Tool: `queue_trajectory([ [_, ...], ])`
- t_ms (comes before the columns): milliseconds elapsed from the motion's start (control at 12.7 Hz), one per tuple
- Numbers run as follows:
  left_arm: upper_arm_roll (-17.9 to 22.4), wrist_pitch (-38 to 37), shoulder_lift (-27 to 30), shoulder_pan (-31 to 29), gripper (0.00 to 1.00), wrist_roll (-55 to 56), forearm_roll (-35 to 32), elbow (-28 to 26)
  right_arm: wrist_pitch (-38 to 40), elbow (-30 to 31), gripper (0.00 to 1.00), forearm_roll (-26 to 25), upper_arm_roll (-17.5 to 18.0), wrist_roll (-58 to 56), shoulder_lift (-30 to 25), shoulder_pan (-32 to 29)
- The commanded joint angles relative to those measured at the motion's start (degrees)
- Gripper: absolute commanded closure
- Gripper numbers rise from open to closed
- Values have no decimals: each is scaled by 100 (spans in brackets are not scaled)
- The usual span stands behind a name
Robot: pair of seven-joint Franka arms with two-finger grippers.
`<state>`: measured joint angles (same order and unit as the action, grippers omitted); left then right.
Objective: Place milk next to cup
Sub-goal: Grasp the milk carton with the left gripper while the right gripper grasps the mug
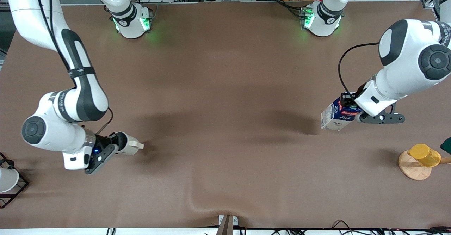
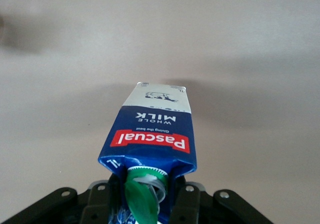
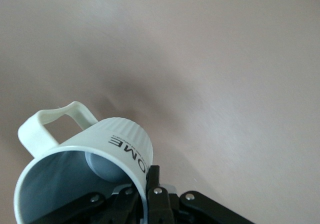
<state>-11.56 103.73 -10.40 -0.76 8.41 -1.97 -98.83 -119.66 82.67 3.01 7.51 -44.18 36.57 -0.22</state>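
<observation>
The milk [image 1: 336, 115], a dark-blue carton with a red label band and green cap, hangs tilted in my left gripper [image 1: 353, 112] over the table toward the left arm's end. In the left wrist view the fingers clamp its gable top beside the cap, with the milk [image 2: 155, 134] pointing away from the left gripper [image 2: 146, 196]. The cup [image 1: 131, 146], a pale mug with a stubby handle, is held tilted by my right gripper [image 1: 119, 144] low over the table toward the right arm's end. In the right wrist view the right gripper [image 3: 148, 186] pinches the rim of the cup [image 3: 115, 144].
A yellow cup [image 1: 424, 154] hangs on a round-based wooden mug stand at the left arm's end, with a dark green object [image 1: 446, 145] beside it. A black wire rack [image 1: 16, 189] with a white cup [image 1: 6, 179] stands at the right arm's end. The brown table cover wrinkles [image 1: 211, 199] near the front edge.
</observation>
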Motion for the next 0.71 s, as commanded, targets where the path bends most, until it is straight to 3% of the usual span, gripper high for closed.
queue_trajectory([
  [0, -153, -116, 56, -38, 62, 3, -75, 57, 57, -32, 100, 50, 66, 50, -45, -30],
  [630, -232, -204, 109, -21, 63, -6, -84, 206, 66, -23, 100, 50, 58, 59, -36, -74],
])
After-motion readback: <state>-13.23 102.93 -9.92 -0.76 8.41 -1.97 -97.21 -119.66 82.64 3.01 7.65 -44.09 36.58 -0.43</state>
